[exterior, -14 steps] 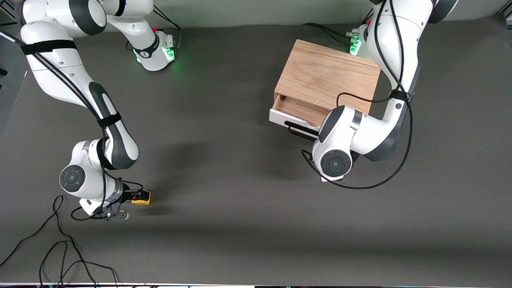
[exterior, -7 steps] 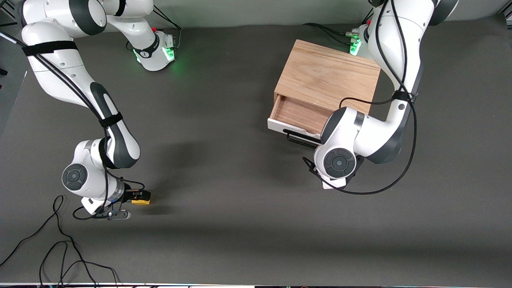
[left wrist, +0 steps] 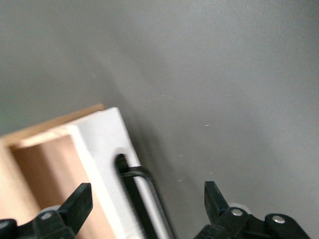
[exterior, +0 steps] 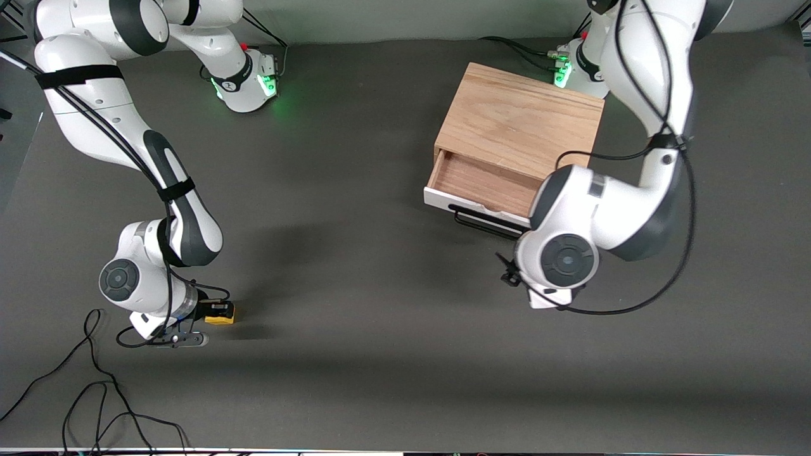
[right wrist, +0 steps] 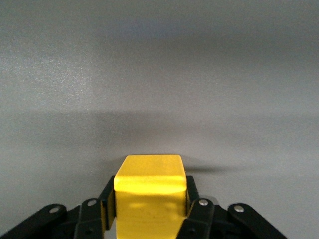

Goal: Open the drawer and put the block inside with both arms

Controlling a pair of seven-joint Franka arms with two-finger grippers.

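The drawer stands pulled open from the wooden box, showing its wood interior and black wire handle. In the front view my left arm's wrist hides the left gripper, just nearer the camera than the handle. In the left wrist view the left gripper is open, with the handle and white drawer front lying between its fingers but apart from them. My right gripper is shut on the yellow block, low at the table near the right arm's end. The block fills the right gripper.
Black cables trail over the table near the front edge at the right arm's end. The green-lit bases stand along the farthest edge. Dark grey tabletop lies between the block and the drawer.
The drawer slid farther out, then stayed. My left wrist moved away from the handle toward the front camera and the left arm's end. The right gripper closed on the block.
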